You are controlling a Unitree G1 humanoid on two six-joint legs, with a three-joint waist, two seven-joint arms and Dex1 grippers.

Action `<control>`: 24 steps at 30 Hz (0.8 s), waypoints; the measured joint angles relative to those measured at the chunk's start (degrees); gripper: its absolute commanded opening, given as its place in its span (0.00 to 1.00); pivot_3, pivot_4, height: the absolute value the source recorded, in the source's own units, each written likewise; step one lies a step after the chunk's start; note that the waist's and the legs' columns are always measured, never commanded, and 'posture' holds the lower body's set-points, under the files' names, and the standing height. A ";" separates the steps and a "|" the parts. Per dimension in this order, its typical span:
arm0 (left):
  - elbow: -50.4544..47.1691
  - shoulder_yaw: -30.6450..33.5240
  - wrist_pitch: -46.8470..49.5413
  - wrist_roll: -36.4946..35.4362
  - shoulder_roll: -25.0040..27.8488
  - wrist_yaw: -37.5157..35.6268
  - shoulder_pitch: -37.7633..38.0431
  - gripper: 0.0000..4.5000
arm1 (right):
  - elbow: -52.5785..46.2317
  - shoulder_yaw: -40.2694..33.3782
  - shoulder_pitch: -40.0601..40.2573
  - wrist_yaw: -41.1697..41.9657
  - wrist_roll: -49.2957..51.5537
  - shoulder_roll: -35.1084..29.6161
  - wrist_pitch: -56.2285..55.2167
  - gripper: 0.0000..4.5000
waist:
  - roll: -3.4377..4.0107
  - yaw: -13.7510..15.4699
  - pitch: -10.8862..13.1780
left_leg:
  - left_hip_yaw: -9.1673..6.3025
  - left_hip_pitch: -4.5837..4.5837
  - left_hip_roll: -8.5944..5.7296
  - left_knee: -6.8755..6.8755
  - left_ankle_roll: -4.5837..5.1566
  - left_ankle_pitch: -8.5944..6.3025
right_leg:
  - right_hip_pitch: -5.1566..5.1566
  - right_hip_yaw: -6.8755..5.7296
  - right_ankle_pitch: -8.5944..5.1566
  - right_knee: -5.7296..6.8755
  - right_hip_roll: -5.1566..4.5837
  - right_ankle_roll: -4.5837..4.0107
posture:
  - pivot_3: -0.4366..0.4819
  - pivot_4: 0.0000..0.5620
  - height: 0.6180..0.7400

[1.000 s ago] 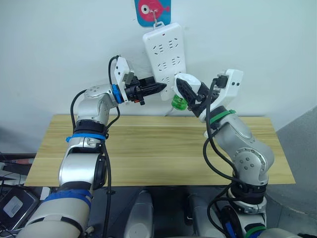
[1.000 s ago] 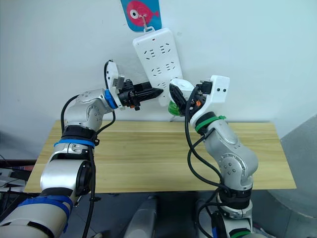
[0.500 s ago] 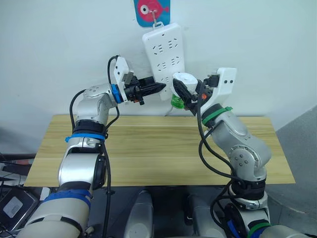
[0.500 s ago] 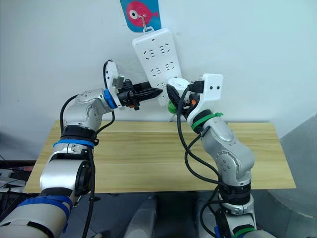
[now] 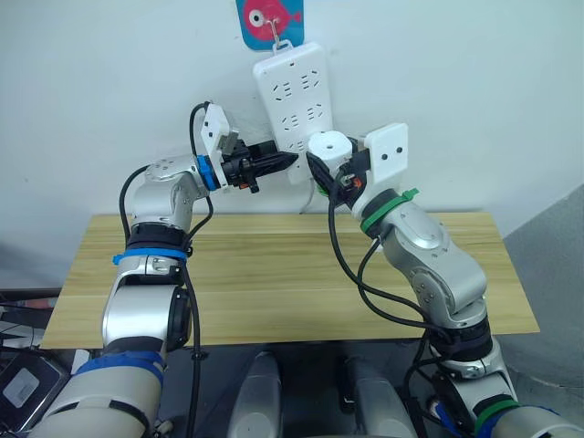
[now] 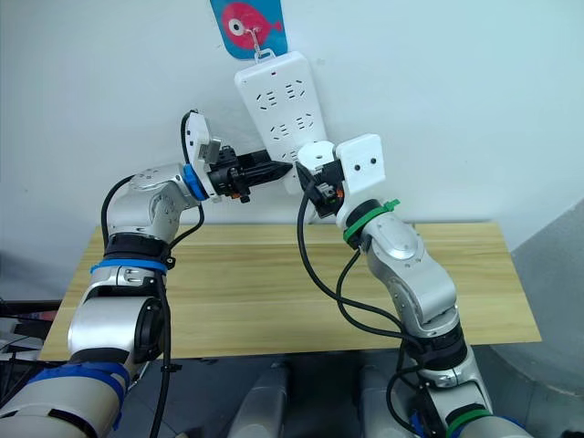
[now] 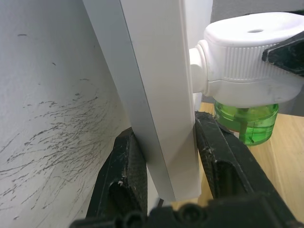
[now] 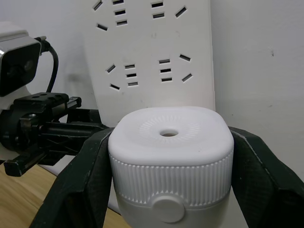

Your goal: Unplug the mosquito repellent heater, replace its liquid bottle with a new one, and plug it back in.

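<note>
The white mosquito repellent heater (image 8: pixel 171 147) sits between the two black fingers (image 8: pixel 263 180) of my right gripper (image 5: pixel 326 162), which is shut on it. Its green liquid bottle (image 7: pixel 246 121) hangs under it. The heater's back is pressed against the face of the white power strip (image 5: pixel 292 100) hanging on the wall; its prongs are hidden. My left gripper (image 5: pixel 286 161) is shut on the strip's lower end, one finger (image 7: pixel 124 183) on its front and one on its back.
The power strip hangs tilted from a hook on a blue and pink fish sticker (image 5: pixel 271 20). A wooden table (image 5: pixel 274 265) stands against the wall below both arms.
My right arm has carried the heater a little to the left until it meets the power strip. My left gripper has kept its hold on the strip's lower end.
</note>
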 measured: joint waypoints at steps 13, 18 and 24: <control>-1.42 0.80 1.23 0.19 0.54 0.07 0.80 0.28 | 1.39 -1.73 -1.24 0.47 0.24 2.51 0.81 0.67 | 0.00 -0.78 -0.01 | -0.01 0.03 0.02 -0.01 0.08 0.07 | -0.01 -0.01 -0.01 0.05 0.03 0.02 | 0.72 0.41 1.00; -1.00 0.64 -0.44 0.19 -0.72 -0.35 0.58 0.28 | 2.43 -1.28 -1.29 1.22 -1.80 0.62 0.53 0.95 | -0.01 -0.27 -0.02 | -0.03 0.02 -0.01 -0.02 0.08 0.06 | 0.01 -0.04 -0.02 0.00 0.00 0.02 | 0.72 0.41 1.00; 0.91 0.30 -3.42 0.13 -1.66 -1.38 -0.08 0.28 | -2.09 -1.66 1.83 1.95 -1.84 -2.31 5.71 0.99 | -0.02 0.28 -0.02 | -0.07 -0.16 -0.11 -0.22 0.07 0.04 | -0.01 -0.14 0.09 -0.32 -0.14 -0.15 | 0.70 0.42 1.00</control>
